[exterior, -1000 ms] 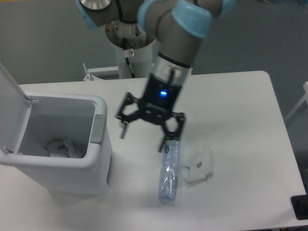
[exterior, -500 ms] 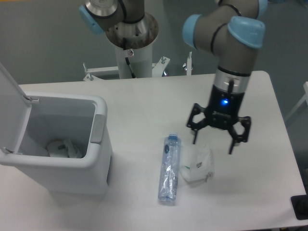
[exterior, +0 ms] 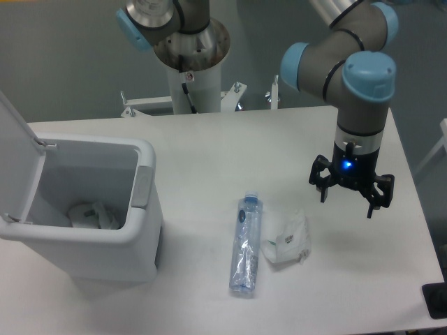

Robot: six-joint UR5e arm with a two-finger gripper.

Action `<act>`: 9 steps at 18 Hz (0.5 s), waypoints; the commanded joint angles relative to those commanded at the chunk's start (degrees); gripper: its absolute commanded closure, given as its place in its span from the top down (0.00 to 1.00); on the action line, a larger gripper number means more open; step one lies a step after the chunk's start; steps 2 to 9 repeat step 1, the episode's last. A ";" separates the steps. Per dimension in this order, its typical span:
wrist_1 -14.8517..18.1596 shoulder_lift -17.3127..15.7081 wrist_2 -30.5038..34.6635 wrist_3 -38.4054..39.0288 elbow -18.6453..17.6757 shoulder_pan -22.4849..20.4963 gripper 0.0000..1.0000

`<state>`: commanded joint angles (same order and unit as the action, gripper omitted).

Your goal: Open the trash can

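Note:
The white trash can [exterior: 84, 244] stands at the left of the table with its lid [exterior: 15, 136] swung up and back, so the inside shows. Crumpled white waste [exterior: 92, 213] lies at its bottom. The light-grey push tab [exterior: 142, 186] is on its right wall. My gripper [exterior: 346, 204] hangs over the right side of the table, far from the can, with its fingers spread open and nothing between them.
A clear plastic bottle with a blue cap [exterior: 246, 244] lies on the table in front of the middle. A crumpled white wrapper [exterior: 288, 239] lies just right of it. The arm's base column [exterior: 190, 63] stands behind the table. A dark object [exterior: 436, 300] sits at the right edge.
My gripper has swung from above the bottle, beside the can, across to the right side of the table. It stayed open. The can, bottle and wrapper have not moved.

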<state>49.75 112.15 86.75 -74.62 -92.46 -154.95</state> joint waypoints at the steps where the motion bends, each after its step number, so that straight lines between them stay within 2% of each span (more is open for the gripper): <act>1: 0.00 0.00 0.09 0.09 0.00 0.00 1.00; 9: 0.00 0.00 0.09 0.09 0.00 0.00 1.00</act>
